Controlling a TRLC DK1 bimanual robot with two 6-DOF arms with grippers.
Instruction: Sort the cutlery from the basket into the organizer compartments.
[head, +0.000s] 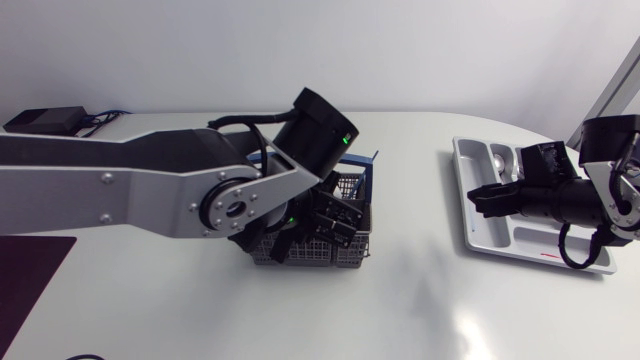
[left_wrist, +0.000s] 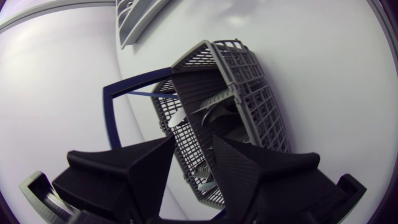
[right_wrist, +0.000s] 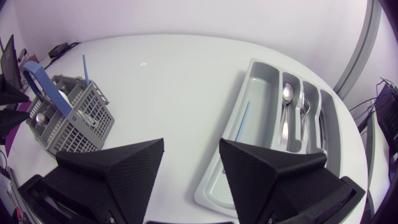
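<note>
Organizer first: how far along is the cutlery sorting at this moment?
Done: a few spoons and a thin blue stick already lie in the organizer. In hand: nothing; the left tool hangs open over the basket, the right tool open by the organizer. Left: cutlery is still in the basket, so sorting is partway.

basket (head: 350, 188) mid-table, organizer (head: 488, 235) well apart at right, spoons (right_wrist: 286, 93) inside it
</note>
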